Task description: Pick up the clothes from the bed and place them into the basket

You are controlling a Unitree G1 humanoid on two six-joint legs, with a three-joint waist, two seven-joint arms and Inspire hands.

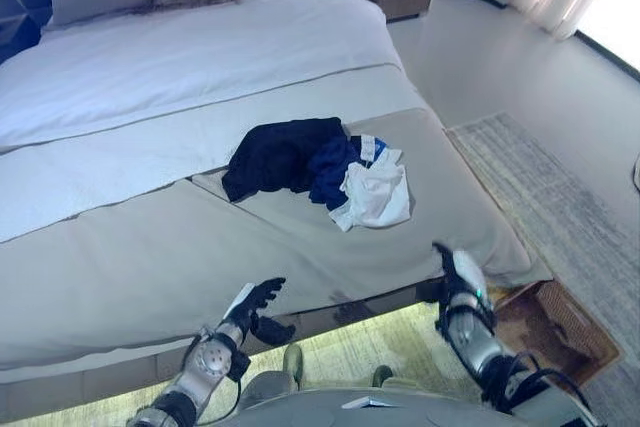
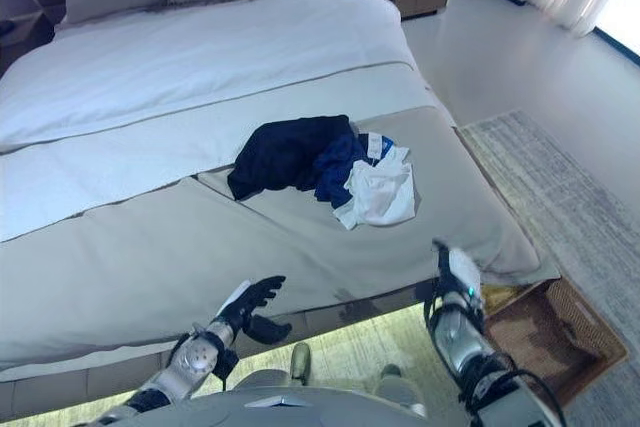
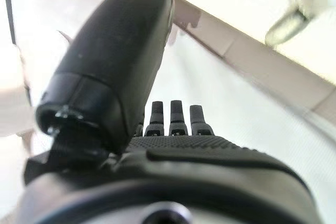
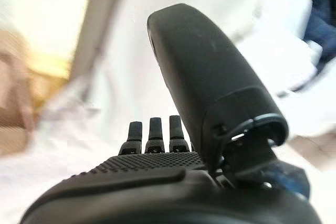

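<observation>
Left hand (image 1: 256, 302) at 7 o'clock, right hand (image 1: 462, 282) at 5: both slack-fingered, apparently empty. Clothes (image 1: 320, 169) mid-bed. Basket (image 1: 556, 327) at 4. Risk: loose pile splits, pieces drop.

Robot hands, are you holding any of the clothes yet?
No, nothing is held. The left hand and right hand are both open and empty near the bed's edge; the clothes lie untouched on the bed.
</observation>
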